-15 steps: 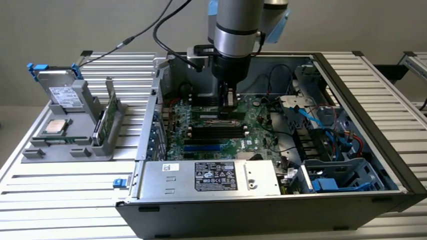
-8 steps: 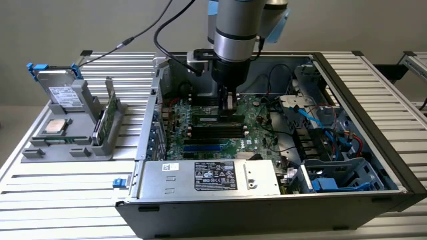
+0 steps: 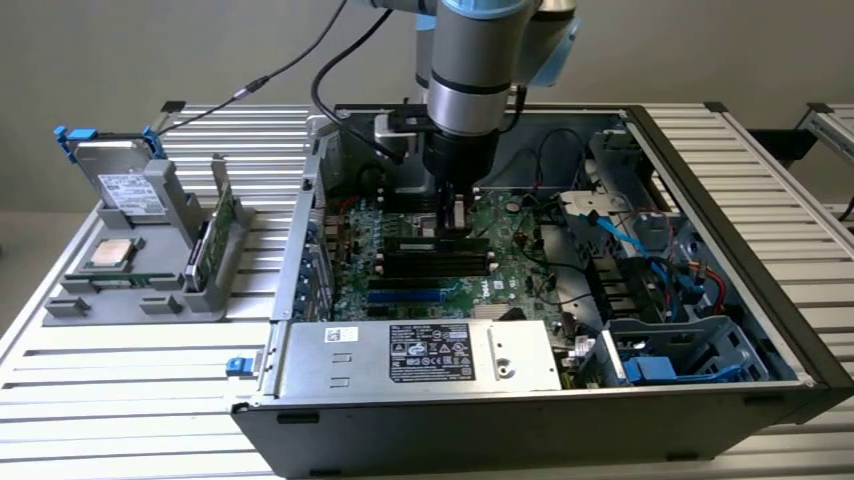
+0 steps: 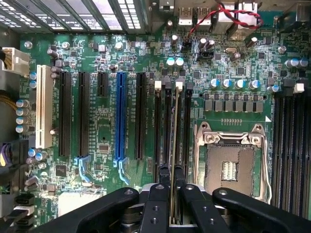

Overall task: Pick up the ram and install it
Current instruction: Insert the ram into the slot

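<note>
Green and thin, the ram (image 4: 175, 131) stands edge-on among the memory slots (image 4: 186, 131) of the motherboard (image 4: 107, 160), pinched along its top edge by the gripper (image 4: 173, 194); light, stiff but fragile, it looks best gripped by its edges.

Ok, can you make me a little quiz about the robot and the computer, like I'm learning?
1. True or false: the gripper is shut on the ram.
2. What is the ram right over? A) the black memory slots B) the power supply C) the table outside the case
3. Fill in the blank: the square silver chip on the grey stand, at the exterior view's left, is a ____.
Key: 1 true; 2 A; 3 processor.
</note>
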You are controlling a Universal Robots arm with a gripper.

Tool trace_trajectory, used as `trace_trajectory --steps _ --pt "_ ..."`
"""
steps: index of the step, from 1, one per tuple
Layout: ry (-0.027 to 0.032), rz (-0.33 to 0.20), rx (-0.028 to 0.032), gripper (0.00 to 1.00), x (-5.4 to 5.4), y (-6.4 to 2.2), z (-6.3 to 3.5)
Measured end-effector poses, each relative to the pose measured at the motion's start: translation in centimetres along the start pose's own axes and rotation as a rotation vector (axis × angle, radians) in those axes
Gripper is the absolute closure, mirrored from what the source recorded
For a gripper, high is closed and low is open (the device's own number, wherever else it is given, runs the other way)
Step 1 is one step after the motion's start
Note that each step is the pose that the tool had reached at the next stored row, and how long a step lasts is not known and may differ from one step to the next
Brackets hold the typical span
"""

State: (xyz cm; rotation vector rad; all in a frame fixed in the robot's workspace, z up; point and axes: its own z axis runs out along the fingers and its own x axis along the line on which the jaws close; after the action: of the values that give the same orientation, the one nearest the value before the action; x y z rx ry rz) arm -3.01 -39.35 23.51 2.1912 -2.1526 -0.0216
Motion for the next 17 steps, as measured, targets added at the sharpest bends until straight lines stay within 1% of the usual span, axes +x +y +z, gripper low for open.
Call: trace_trajectory --steps 2,3,4,7,8,9,11,13,17 --pt "0.0007 0.000 0.0016 0.86 0.00 0.01 0.01" --pt "0.0007 0.000 0.0040 0.86 0.00 0.02 0.02" --pt "0.0008 0.000 0.0078 0.86 0.00 0.02 0.01" --pt "0.0012 -0.003 0.0270 0.86 0.05 0.08 0.01" --pt "0.0016 -0.004 0.0312 0.86 0.07 0.18 0.02" --pt "0.0022 -0.005 0.0329 0.86 0.08 0.29 0.04" --pt "0.0051 -0.008 0.0336 0.86 0.11 0.48 0.05" --pt "0.0110 -0.011 0.0335 0.86 0.15 0.60 0.05" --pt "0.0273 -0.017 0.0334 0.86 0.18 0.62 0.18"
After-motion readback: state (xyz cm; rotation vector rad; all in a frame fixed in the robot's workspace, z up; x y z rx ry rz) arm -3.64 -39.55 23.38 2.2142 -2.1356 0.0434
